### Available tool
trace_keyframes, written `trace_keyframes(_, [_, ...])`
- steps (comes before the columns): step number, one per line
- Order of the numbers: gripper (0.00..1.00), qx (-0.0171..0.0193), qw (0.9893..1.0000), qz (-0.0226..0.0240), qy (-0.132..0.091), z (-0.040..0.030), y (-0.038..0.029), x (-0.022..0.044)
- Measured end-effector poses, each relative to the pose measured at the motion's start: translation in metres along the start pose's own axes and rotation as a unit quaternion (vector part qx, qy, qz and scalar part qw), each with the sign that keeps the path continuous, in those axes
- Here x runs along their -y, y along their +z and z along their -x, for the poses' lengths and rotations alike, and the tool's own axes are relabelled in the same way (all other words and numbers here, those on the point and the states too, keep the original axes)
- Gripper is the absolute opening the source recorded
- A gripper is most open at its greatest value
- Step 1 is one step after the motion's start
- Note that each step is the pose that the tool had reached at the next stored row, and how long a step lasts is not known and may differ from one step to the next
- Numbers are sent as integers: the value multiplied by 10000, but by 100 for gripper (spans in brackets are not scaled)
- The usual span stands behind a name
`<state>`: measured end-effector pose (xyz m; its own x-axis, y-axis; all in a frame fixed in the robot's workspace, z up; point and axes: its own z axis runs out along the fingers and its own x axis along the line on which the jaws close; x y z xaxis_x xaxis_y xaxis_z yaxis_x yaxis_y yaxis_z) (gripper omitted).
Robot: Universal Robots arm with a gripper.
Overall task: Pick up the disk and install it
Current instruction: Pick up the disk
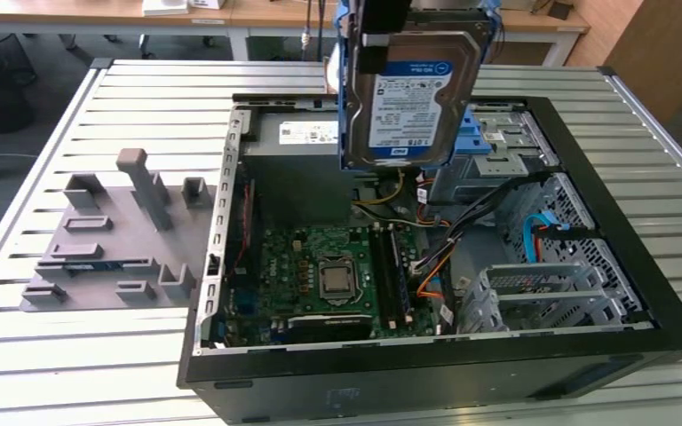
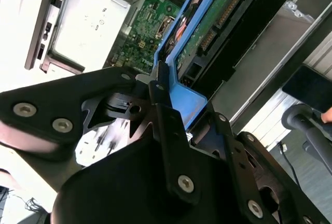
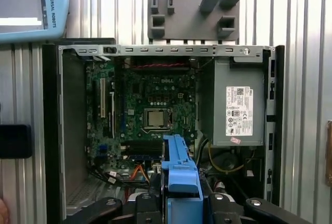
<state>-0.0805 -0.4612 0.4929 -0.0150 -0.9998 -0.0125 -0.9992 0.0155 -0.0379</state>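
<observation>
One claw point(image 1: 386, 19) is at work, closed on the blue frame at the disk's end, as both wrist views show. Across the exterior view from its left: a grey holder point(image 1: 116, 240) lies at mid-left on the slatted table point(image 1: 57, 373). The open computer case point(image 1: 436, 373) takes the centre, with its green board point(image 1: 329, 275) below the grey power box point(image 1: 299, 142). At upper centre the disk point(image 1: 412, 98) hangs straight beneath the claw, long axis upright and label toward the camera, seemingly clear above the case. Just right of it and lower sits the drive cage point(image 1: 519, 142) with its blue latch.
</observation>
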Motion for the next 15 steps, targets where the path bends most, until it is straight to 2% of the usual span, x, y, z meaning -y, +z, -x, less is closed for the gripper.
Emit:
trace_keyframes(5, [36,0,10000,1,1,-107,13,14])
trace_keyframes(10, [36,0,10000,15,6,-161,20,62])
trace_keyframes(15, [36,-1,10000,61,11,-203,23,98])
